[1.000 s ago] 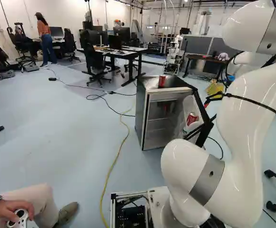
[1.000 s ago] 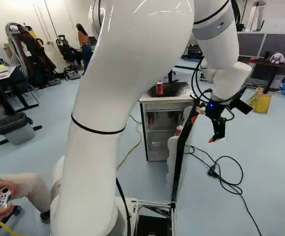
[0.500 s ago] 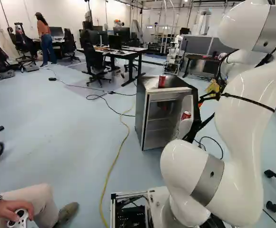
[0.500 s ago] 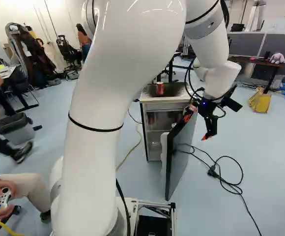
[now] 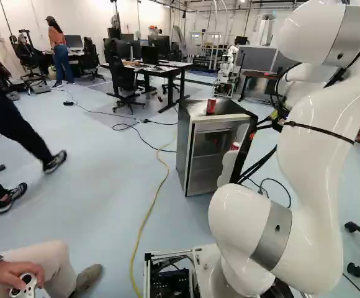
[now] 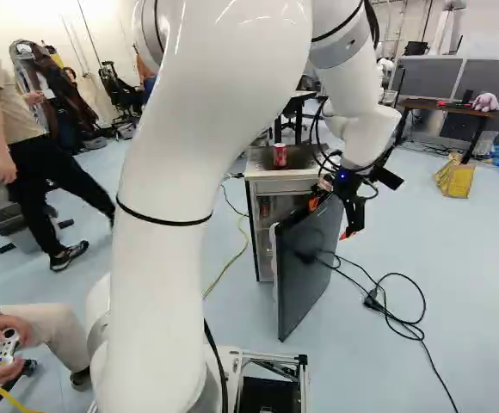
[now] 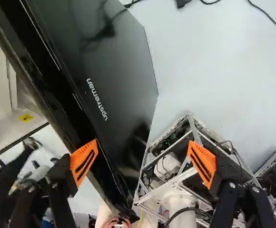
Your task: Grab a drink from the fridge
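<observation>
In the right base view my gripper (image 6: 330,218) is at the outer side of the fridge's dark door (image 6: 305,267), near its top. The wrist view shows the gripper (image 7: 143,162) wide open, nothing gripped; one orange pad (image 7: 84,162) overlaps the door's edge, the other (image 7: 202,164) stands off its outer face. The small fridge (image 5: 190,161) has its door partly open, its inside partly hidden by it. One red can (image 5: 211,106) stands upright on top of the fridge; another red can (image 5: 235,146) shows in the door's inner shelf, mostly hidden.
A yellow cable (image 5: 144,223) runs along the floor to the fridge. Black cables (image 6: 396,301) lie on the floor right of the door. Desks and chairs stand behind. The base's metal frame (image 7: 190,137) shows in the wrist view. Another robot (image 5: 228,68) stands at the back.
The door has swung toward the fridge body, showing more of its outer face in the right base view. My arm and gripper have moved left along with it. The base has stayed put.
</observation>
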